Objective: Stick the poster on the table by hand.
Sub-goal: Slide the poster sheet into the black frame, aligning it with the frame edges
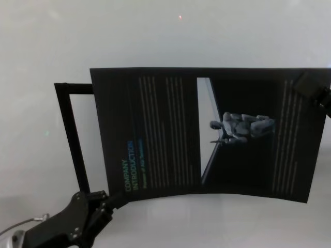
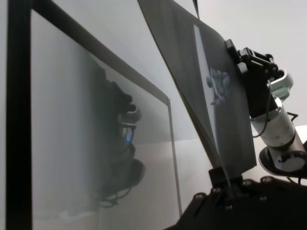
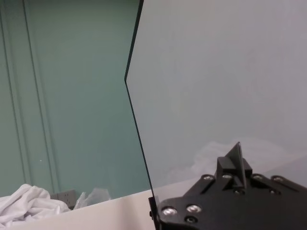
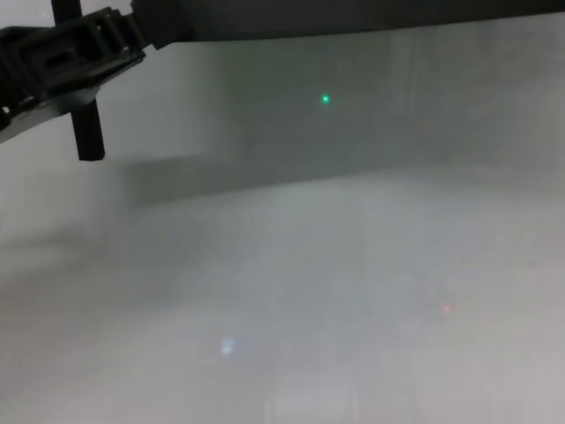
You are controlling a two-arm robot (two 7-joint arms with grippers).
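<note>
The poster (image 1: 170, 134) is a large black sheet with a teal "COMPANY INTRODUCTION" heading and a robot picture. It hangs in the air above the pale table (image 1: 217, 222), turned sideways and slightly bowed. My left gripper (image 1: 115, 198) is shut on its lower left corner; this also shows in the left wrist view (image 2: 225, 184) and the chest view (image 4: 132, 35). My right gripper (image 1: 305, 85) is shut on the upper right corner. The right wrist view shows a thin dark piece of the poster pinched in that gripper (image 3: 238, 163). The poster's lower edge (image 4: 353, 16) runs along the top of the chest view.
A black rectangular outline lies flat on the table beneath the poster's left side; it also shows in the left wrist view (image 2: 19, 96), and a strip of it shows in the chest view (image 4: 86, 132). The table (image 4: 309, 291) stretches below. A white cloth (image 3: 29, 203) lies far off.
</note>
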